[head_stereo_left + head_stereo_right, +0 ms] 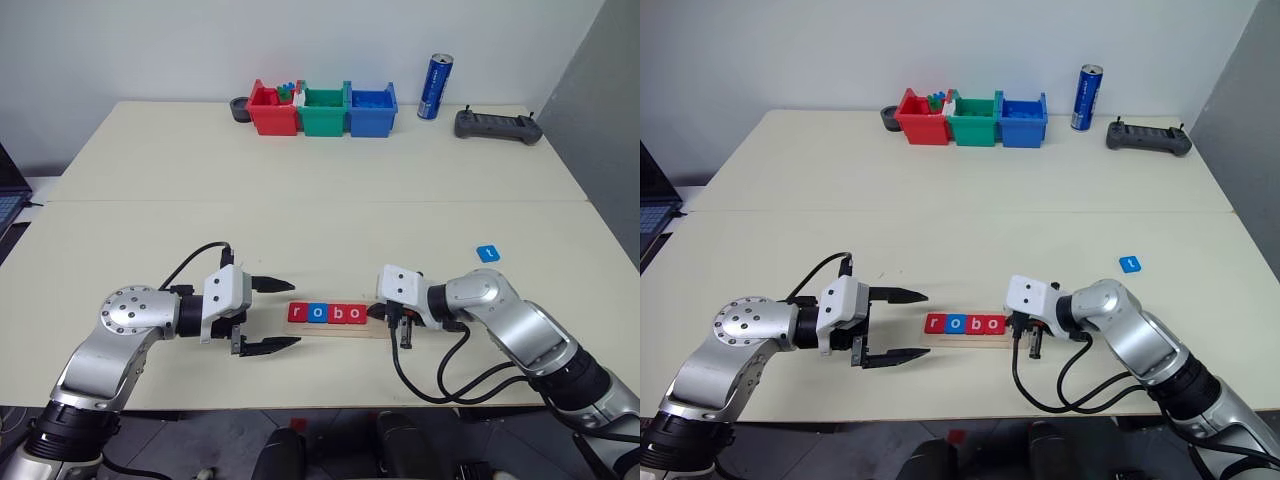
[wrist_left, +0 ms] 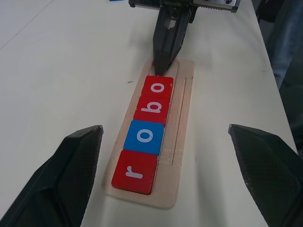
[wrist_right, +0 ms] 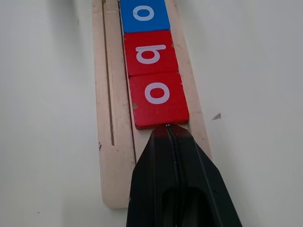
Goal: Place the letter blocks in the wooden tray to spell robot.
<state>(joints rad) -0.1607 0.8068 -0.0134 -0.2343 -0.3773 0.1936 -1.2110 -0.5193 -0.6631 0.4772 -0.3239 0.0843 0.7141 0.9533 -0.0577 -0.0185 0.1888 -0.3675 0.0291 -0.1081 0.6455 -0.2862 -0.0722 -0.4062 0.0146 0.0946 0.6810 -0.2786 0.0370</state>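
Wooden tray (image 2: 182,90): lies flat near the front edge of the cream table (image 1: 300,170), between the two grippers, long side running left to right
Letter blocks in tray: four sit edge to edge in a row reading r-o-b-o: red "r" block (image 2: 135,171), blue "o" block (image 2: 144,136), red "b" block (image 2: 153,107), red "o" block (image 2: 158,87)
Free tray space: bare wood remains past the last red "o", on the robot's right end of the strip
Blue "t" block (image 1: 487,253): lies alone on the table, well apart from the tray, farther back and to the right
Left gripper (image 1: 268,315): fingers spread wide with nothing between them, hovering just beside the tray's left end and pointing along it
Right gripper (image 3: 166,130): fingers pressed together into a single tip, holding nothing; the tip rests on the tray right at the outer edge of the last red "o"
Far edge of table: red bin (image 1: 272,110), green bin (image 1: 323,110) and blue bin (image 1: 370,110) in a row, a blue can (image 1: 435,87) upright, a dark controller (image 1: 497,126) near the right corner
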